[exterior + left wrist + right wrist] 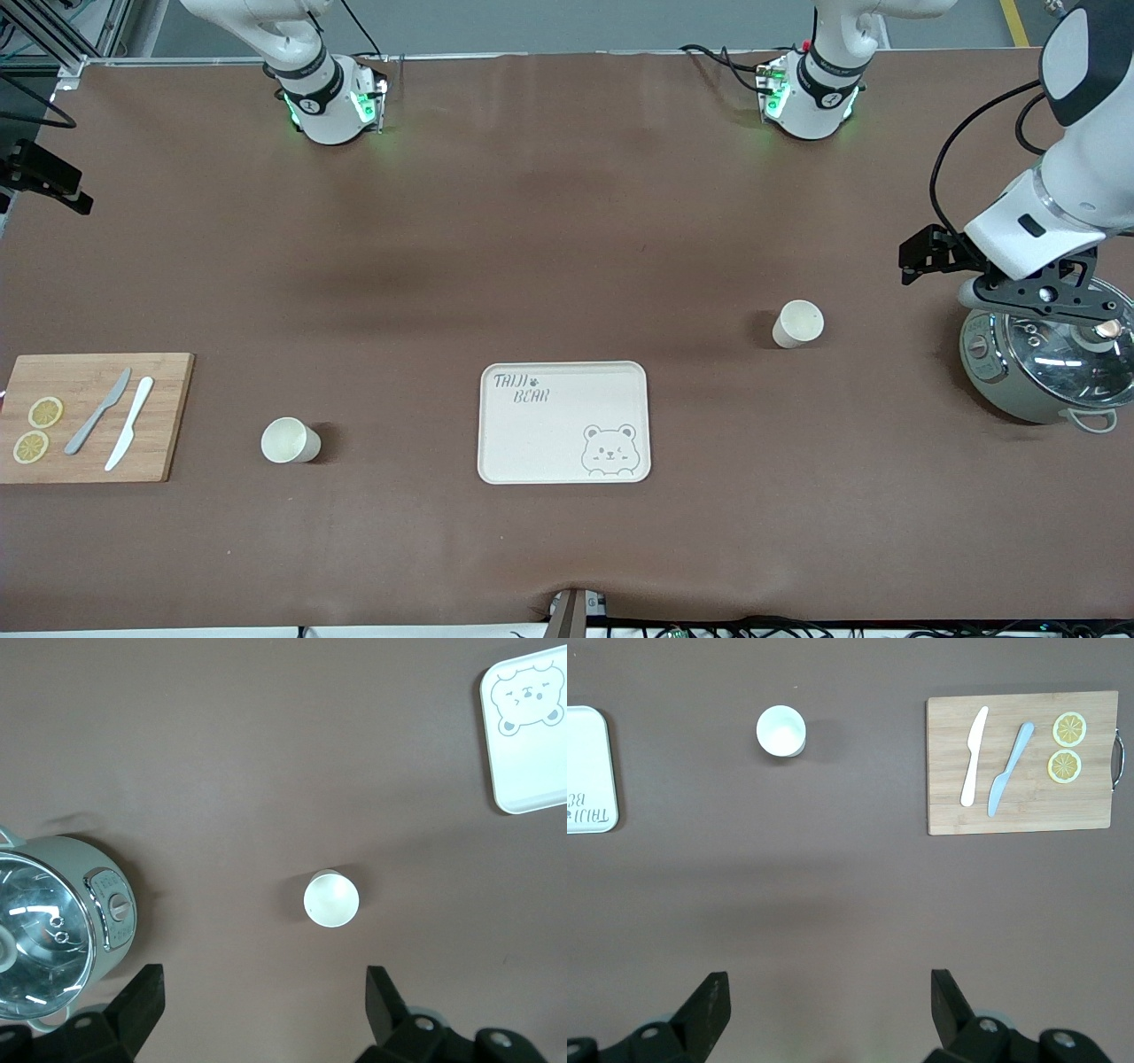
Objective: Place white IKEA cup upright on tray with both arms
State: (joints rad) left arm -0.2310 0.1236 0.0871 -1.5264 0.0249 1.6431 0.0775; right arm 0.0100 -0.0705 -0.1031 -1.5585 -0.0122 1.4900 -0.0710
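The cream tray [549, 434] with "TAIJI BEAR" lettering lies mid-table and holds nothing. One white cup [797, 323] stands upright toward the left arm's end, farther from the front camera than the tray. A second white cup [290, 440] stands upright toward the right arm's end. My left gripper [1041, 301] is open and empty over the pot's edge; its wrist view shows the nearby cup [331, 898] and a tray corner [532, 762]. My right gripper [828, 1005] is open and empty high over bare table, at the left edge of the front view; its wrist view shows the other cup [780, 731].
A pot with a glass lid [1045, 363] stands at the left arm's end. A wooden cutting board [89, 416] with two knives and two lemon slices lies at the right arm's end. The arm bases [328, 97] stand along the table's edge farthest from the front camera.
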